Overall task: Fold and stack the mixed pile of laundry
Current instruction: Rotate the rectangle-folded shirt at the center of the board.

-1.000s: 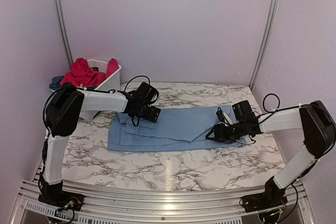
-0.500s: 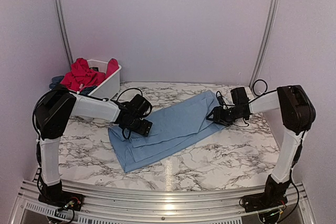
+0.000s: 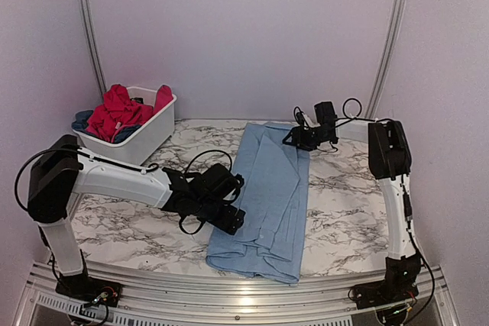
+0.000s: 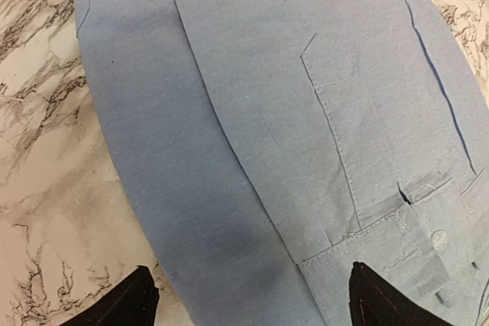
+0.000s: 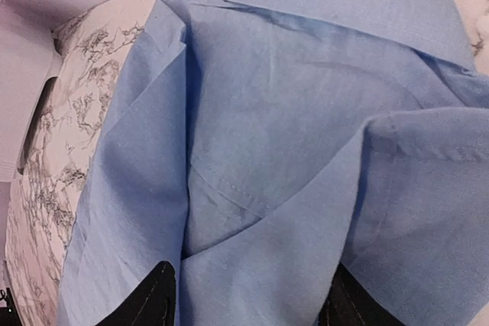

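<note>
1. One large light blue cloth shirt (image 3: 267, 188) is being counted.
2. One white plastic basket (image 3: 157, 129) is being counted.
3. One heap of bright red cloth (image 3: 118, 108) is being counted; separate pieces cannot be told.
4. Two white-and-black robot arms, left (image 3: 114, 177) and right (image 3: 394, 204), are being counted.

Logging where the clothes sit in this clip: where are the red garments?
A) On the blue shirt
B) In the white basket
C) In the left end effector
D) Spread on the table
B: the red garments lie heaped in the basket at the table's far left, apart from the blue shirt.
</note>
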Motion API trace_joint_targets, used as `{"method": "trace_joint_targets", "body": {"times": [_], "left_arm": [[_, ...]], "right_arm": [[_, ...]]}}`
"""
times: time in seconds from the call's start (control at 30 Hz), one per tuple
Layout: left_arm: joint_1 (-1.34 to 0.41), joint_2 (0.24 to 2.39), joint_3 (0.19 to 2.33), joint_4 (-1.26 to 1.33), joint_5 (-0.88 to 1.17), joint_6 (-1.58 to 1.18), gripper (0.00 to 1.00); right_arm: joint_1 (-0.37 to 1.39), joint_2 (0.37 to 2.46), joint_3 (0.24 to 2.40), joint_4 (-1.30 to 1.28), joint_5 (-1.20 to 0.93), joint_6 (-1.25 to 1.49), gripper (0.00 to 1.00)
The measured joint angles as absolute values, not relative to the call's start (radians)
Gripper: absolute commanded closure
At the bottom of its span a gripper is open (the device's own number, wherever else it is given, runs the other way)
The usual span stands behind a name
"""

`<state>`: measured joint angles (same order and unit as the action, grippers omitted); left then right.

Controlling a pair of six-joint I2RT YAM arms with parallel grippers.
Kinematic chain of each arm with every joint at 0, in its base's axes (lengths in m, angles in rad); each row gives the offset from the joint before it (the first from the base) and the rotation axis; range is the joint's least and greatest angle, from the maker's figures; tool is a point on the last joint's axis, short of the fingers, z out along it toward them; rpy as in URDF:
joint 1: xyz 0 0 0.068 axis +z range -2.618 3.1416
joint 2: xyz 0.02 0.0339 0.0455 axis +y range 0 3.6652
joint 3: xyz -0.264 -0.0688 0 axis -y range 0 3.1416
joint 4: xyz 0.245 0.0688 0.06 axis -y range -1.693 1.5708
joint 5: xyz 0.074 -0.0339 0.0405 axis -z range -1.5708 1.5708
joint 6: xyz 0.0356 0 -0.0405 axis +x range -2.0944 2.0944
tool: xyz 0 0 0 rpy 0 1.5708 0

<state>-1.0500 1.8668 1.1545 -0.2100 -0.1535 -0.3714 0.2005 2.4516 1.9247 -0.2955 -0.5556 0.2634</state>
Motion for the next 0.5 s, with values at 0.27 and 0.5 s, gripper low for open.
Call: {"method": "trace_joint_targets", "body": {"times": [0.27,0.5], "left_arm": [[-0.97,1.745,1.198,-0.173,-0.147,-0.325,0.11],[-0.914,1.896,1.274,-0.152,-0.134,-0.263,0.13]], "right_arm": [[0.227,2.242,1.768,-0.352,-0.555,0.216,0.39],[0.273,1.856,1.339,-0.228,-0.541,0.229,0.44]]}}
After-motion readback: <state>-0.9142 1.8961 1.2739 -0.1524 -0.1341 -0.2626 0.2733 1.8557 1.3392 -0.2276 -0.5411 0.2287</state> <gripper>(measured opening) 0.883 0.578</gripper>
